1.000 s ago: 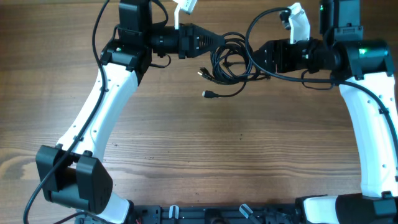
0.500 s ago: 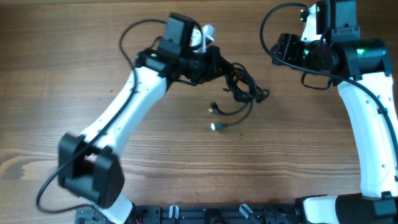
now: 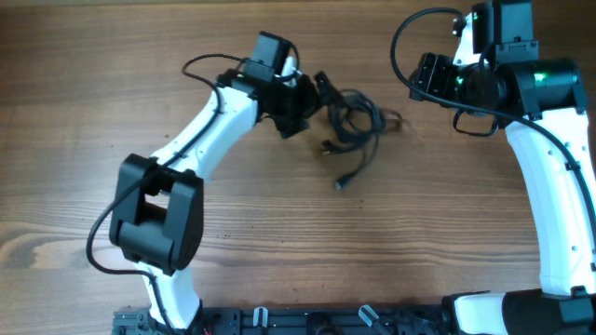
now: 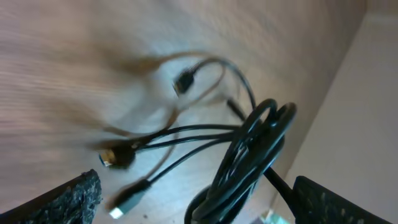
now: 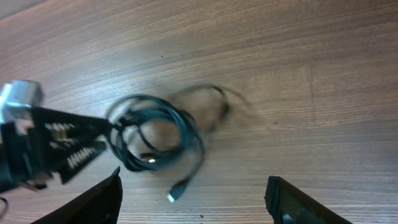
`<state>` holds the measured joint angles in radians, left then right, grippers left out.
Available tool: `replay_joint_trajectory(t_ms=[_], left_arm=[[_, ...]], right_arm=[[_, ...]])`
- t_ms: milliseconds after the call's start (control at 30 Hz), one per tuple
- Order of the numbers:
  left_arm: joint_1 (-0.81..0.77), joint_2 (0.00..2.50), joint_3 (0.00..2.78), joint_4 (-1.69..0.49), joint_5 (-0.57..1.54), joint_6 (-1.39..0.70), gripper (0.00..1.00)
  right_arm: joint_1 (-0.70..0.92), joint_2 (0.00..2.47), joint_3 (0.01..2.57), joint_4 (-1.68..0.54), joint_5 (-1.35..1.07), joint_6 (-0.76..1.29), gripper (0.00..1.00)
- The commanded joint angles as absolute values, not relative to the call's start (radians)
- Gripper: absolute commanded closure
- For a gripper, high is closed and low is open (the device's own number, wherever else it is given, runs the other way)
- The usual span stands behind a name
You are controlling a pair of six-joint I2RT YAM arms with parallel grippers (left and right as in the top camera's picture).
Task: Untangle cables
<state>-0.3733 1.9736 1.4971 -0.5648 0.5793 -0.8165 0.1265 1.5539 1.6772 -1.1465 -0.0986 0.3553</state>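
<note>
With left gripper [image 4: 196, 182] and right gripper [image 5: 193, 180] both wide, seemingly empty, I judged easing the plug [image 3: 342, 185] from the cables [image 3: 352, 116] near the far edge of the bench [image 3: 279, 261] wisest.

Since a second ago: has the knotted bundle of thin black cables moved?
Yes. The bundle of thin black cables has shifted slightly toward the black rail at the near edge; its loose plug end now lies closer to that rail.

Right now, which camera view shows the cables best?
The overhead view: the cables lie in frame with their loops and trailing plug ends. The left wrist view is close but blurred, and cuts the bundle at the bottom edge. The right wrist view shows them smeared.
</note>
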Motion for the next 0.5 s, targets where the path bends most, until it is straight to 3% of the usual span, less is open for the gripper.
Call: replay_joint_trajectory(t_ms=[0,67,200,333,467], left_arm=[[-0.323,1.876,1.506,-0.586,0.554,-0.690,0.00],[-0.323,1.823,1.506,-0.613,0.546,-0.588,0.01],[-0.361,1.761,1.506,-0.678,0.548,-0.428,0.14],[-0.421,1.763,1.505,-0.781,0.518,-0.315,0.20],[-0.435,1.763,1.505,-0.825,0.380,-0.298,0.14]], right_arm=[[0.130,1.565,1.680,-1.149,-0.075,0.358,0.24],[0.130,1.565,1.680,-1.148,-0.075,0.358,0.24],[0.130,1.565,1.680,-1.142,-0.075,0.359,0.24],[0.130,1.565,1.680,-1.144,-0.075,0.347,0.24],[0.130,1.565,1.680,-1.145,-0.075,0.340,0.23]])
